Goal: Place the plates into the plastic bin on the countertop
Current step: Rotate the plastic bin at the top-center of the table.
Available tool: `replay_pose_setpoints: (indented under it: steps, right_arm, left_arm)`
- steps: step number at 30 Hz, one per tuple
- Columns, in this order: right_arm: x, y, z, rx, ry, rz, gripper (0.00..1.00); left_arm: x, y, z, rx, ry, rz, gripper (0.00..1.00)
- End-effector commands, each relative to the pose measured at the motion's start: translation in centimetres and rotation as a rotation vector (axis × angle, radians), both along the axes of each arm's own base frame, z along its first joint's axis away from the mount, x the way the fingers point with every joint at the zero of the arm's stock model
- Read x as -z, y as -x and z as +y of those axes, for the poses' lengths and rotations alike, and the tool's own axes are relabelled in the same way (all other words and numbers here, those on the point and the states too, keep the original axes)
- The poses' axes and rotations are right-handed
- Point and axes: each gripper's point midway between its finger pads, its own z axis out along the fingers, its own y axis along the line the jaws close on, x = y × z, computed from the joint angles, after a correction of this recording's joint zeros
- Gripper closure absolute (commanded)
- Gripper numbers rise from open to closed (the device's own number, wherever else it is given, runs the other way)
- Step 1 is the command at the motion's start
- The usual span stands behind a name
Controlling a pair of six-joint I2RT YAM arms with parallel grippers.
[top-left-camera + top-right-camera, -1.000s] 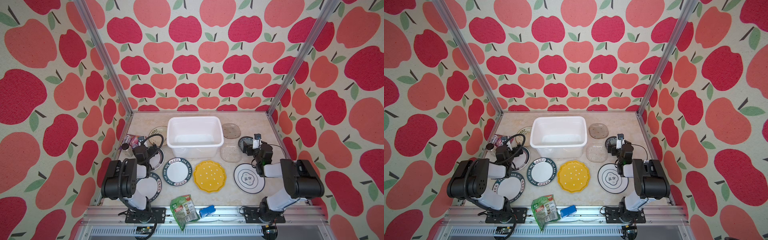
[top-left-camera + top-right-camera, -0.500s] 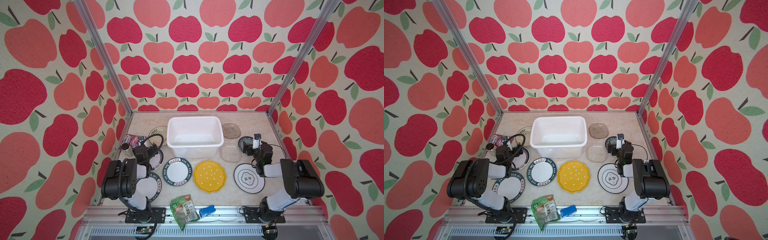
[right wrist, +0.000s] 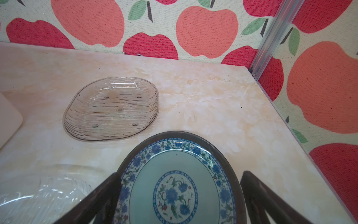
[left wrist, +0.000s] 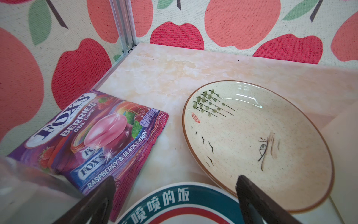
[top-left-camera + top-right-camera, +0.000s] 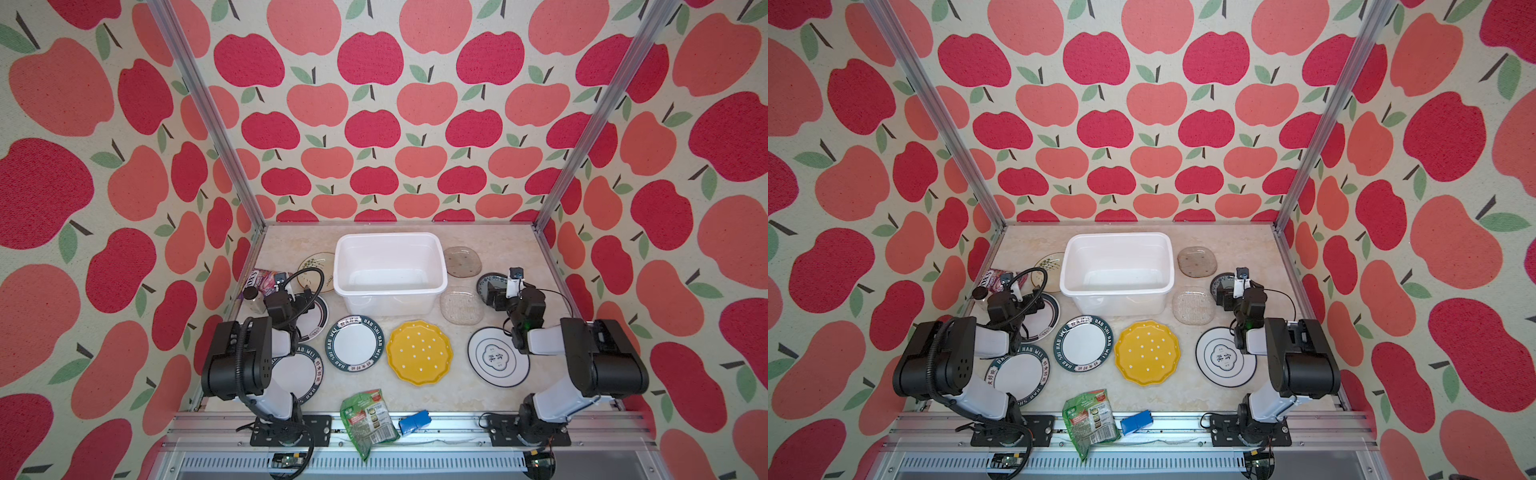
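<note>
The white plastic bin (image 5: 390,301) stands empty at the back middle of the countertop (image 5: 415,399). Plates lie around it: cream plant-print (image 4: 251,139), two dark lettered-rim rounds (image 5: 354,343) (image 5: 299,374), yellow scalloped (image 5: 419,352), a white one with a dark ring (image 5: 496,357), clear glass (image 5: 461,305) and smoky glass (image 3: 112,108). My left gripper (image 4: 174,180) is open over a teal-and-red-rimmed plate (image 4: 174,199), holding nothing. My right gripper (image 3: 179,175) is open, its fingers either side of the blue patterned plate (image 3: 174,190).
A purple candy bag (image 4: 93,135) and a dark-capped bottle (image 5: 254,297) sit by the left wall. At the front rail a green snack packet (image 5: 368,419) lies beside a small blue object (image 5: 413,422). Apple-patterned walls close in three sides.
</note>
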Motion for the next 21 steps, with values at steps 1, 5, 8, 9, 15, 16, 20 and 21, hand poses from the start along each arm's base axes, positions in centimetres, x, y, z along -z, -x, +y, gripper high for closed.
replay_pose_setpoints:
  steps: [1, 5, 8, 9, 15, 16, 20, 21]
  right_arm:
    - [0.2, 0.2, -0.5, 0.030, -0.008, 0.010, 0.01]
    - [-0.8, 0.4, -0.2, 0.005, -0.007, -0.007, 0.01]
    - [-2.1, 0.9, -1.3, 0.074, -0.004, -0.015, 0.01]
    - [-2.7, 1.0, -1.7, 0.098, 0.000, -0.019, 0.01]
    - [-5.7, 1.6, -5.5, 0.355, 0.002, 0.046, 0.01]
    - [-6.2, 1.6, -6.0, 0.388, -0.001, 0.059, 0.01]
    - [-6.9, 2.0, -5.3, 0.388, -0.031, 0.111, 0.01]
    - [-7.0, 2.2, -4.9, 0.390, -0.024, 0.125, 0.01]
  left_arm:
    - [-0.8, -0.6, -0.4, 0.029, 0.017, -0.030, 0.01]
    - [-2.3, -0.5, 0.9, -0.054, 0.009, -0.005, 0.01]
    - [-5.0, 0.4, 3.6, -0.220, 0.009, 0.005, 0.01]
    - [-6.1, 0.7, 3.9, -0.239, 0.003, -0.010, 0.01]
    - [-10.6, 3.3, 7.0, -0.448, 0.214, -0.091, 0.01]
    - [-10.8, 3.5, 7.6, -0.484, 0.231, -0.055, 0.01]
    - [-10.9, 3.8, 7.9, -0.534, 0.225, 0.115, 0.01]
    - [-11.0, 3.5, 7.3, -0.502, 0.242, 0.139, 0.01]
